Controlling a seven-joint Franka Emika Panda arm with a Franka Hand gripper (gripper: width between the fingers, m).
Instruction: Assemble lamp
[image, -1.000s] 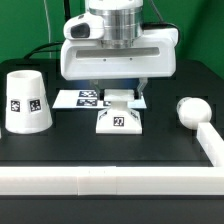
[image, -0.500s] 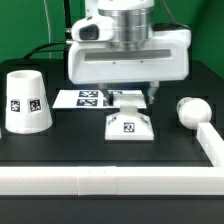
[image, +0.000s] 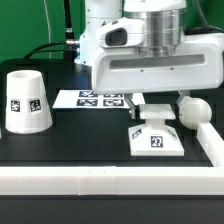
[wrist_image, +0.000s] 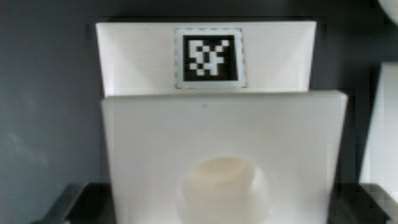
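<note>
My gripper (image: 158, 106) is shut on the square stepped lamp base (image: 157, 138), one finger on each side of its raised top. The base sits low near the table at the exterior view's right; I cannot tell whether it touches. In the wrist view the base (wrist_image: 214, 110) fills the frame, its tag facing up, with the dark fingertips (wrist_image: 71, 205) at its sides. The round-headed bulb (image: 192, 110) lies just beyond the base, close to the right wall. The conical shade (image: 25, 100) stands upright at the exterior view's far left.
The marker board (image: 100, 99) lies flat behind, left of the gripper. A white rail (image: 90, 180) runs along the front edge and a white wall (image: 213, 142) up the right side, close to the base.
My gripper has carried the base from the middle of the table toward the exterior view's right and a little forward, ending near the bulb and the right wall.
</note>
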